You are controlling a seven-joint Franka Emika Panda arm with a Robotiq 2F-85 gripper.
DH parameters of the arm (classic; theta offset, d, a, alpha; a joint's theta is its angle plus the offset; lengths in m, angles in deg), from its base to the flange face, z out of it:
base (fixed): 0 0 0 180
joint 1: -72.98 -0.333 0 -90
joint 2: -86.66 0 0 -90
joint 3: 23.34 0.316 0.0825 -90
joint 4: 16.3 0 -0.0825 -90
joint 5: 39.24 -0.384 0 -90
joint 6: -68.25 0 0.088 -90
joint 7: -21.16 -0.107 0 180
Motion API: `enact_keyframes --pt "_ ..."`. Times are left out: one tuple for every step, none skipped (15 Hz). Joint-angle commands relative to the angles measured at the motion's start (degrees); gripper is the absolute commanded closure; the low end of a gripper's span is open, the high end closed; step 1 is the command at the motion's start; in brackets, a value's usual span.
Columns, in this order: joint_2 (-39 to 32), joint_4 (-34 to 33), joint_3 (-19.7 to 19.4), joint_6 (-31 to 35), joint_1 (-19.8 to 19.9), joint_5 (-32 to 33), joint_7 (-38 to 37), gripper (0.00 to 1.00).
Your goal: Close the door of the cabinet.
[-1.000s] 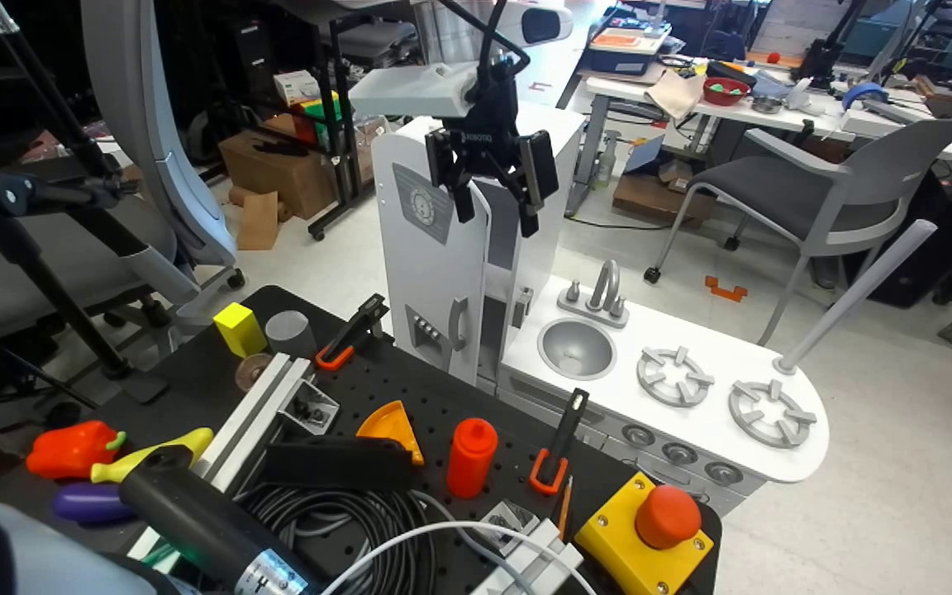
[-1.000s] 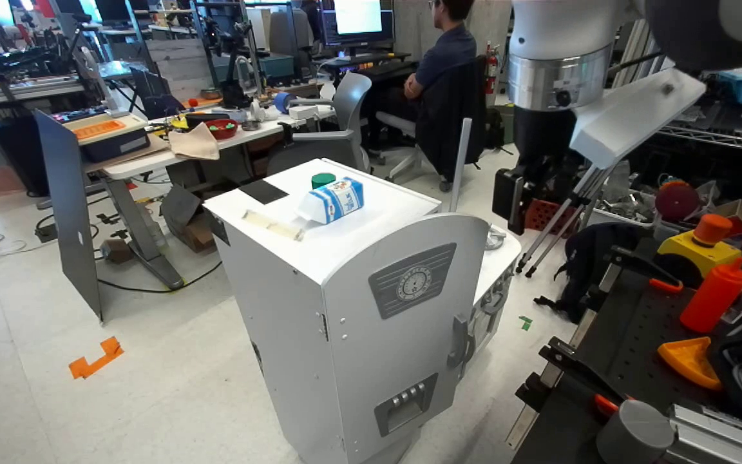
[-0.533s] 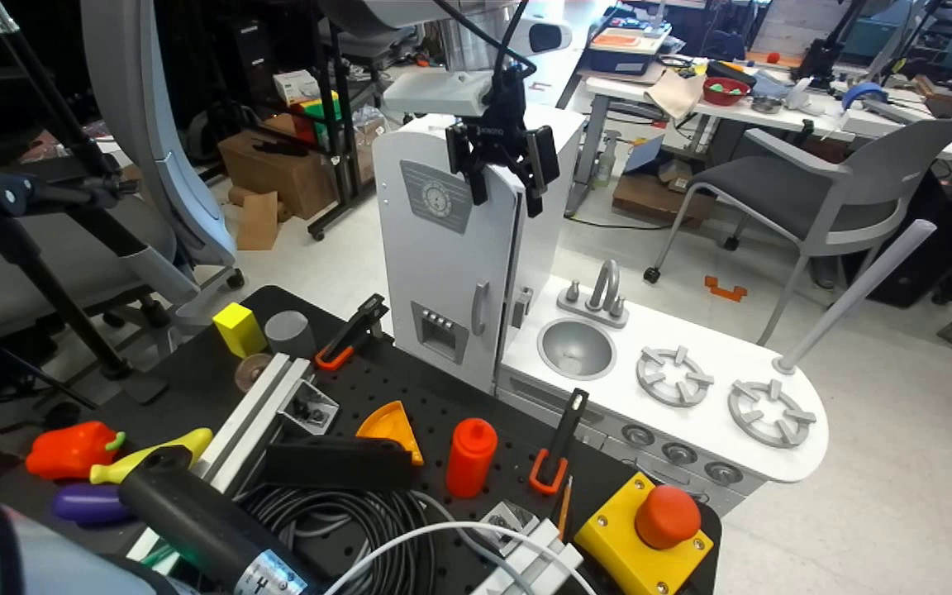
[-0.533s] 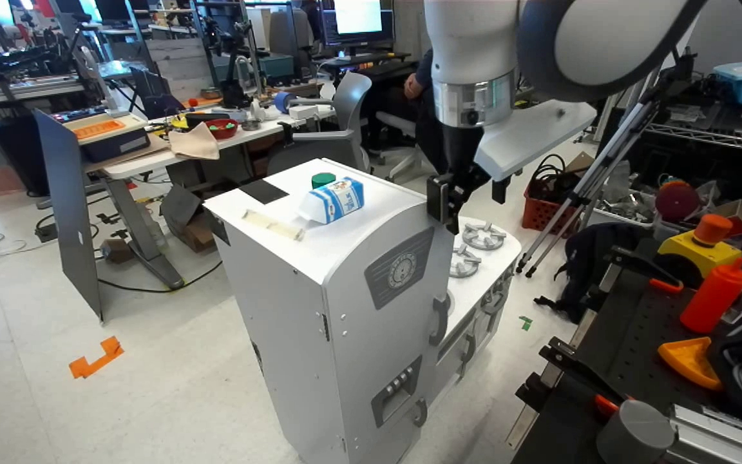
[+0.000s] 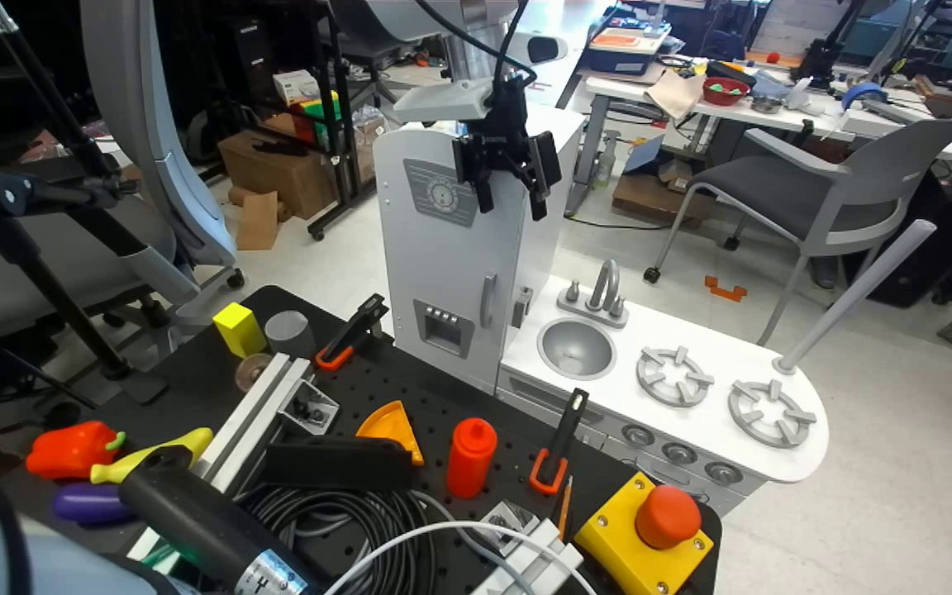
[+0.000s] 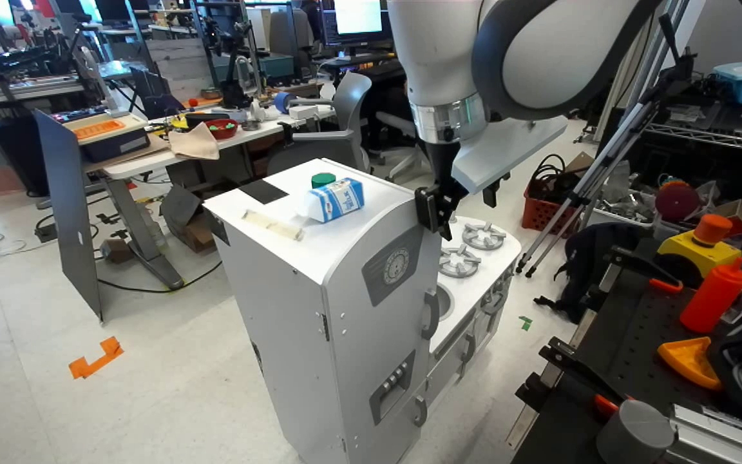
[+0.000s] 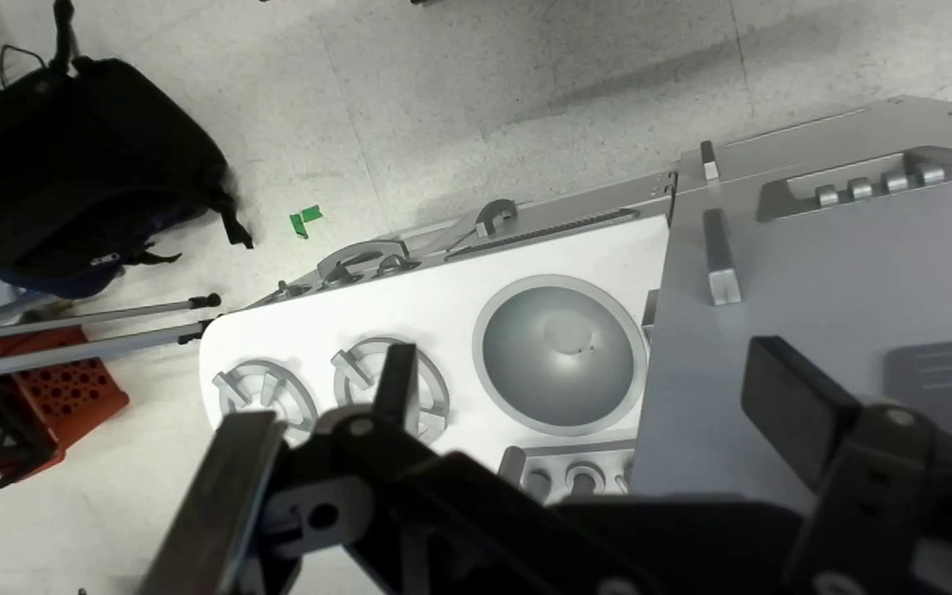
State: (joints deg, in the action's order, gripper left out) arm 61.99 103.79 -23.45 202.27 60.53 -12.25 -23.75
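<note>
- Swung further inward since the earlier frame: the door point(image 5: 453, 260). Its free edge then showed a dark gap below the pincer point(image 5: 512, 205); none shows now. Pincer has travelled slightly with it.
- Condition of the pincer: jaws standing wide apart, nothing seen held between them. One jaw is in front of the door's face, the other beyond its free edge. Contact with the door is likely but not confirmed.
- Position of the door: upright, behind and below the pincer, against the front of the cabinet point(image 6: 274, 309). It appears flush; a thin remaining gap cannot be ruled out.
- Door's handle point(image 5: 488, 302): below the pincer, not held.
- Surroundings: sink point(image 7: 560, 355) well below the pincer, between the jaws as the wrist view shows it; carton point(image 6: 339, 201) on top of the cabinet, apart from the pincer; bench point(image 5: 449, 398) lower than the pincer, well apart.
- Step in hand, as judged: the last of the closing push; task all but complete.
- Next move, as judged: a short, gentle press near the free edge to seat the door, then withdrawal without catching that edge and drawing it back. No grip is needed.
</note>
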Motion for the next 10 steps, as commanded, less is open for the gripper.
enact_keyframes --pt "8.16 5.81 -0.86 0.94 -0.95 1.08 2.16 0.00" --pt "10.08 7.10 -0.61 0.90 -0.71 1.02 2.94 0.00" --pt "13.15 9.62 -0.34 1.21 -0.35 1.13 3.93 0.00" --pt "15.61 11.43 -0.11 1.43 -0.09 1.30 4.52 0.00" --pt "19.44 14.73 0.03 2.28 0.28 1.97 4.93 0.00" --pt "22.17 16.79 0.34 2.56 0.67 2.23 5.25 0.00" --pt "25.35 19.45 0.59 3.03 1.29 2.67 5.66 0.00" --pt "28.06 21.37 1.01 2.83 1.87 2.50 6.11 0.00" --pt "30.60 23.36 1.33 2.55 2.62 2.29 6.56 0.00" --pt "32.98 25.04 1.75 2.24 3.32 2.00 7.00 0.00"
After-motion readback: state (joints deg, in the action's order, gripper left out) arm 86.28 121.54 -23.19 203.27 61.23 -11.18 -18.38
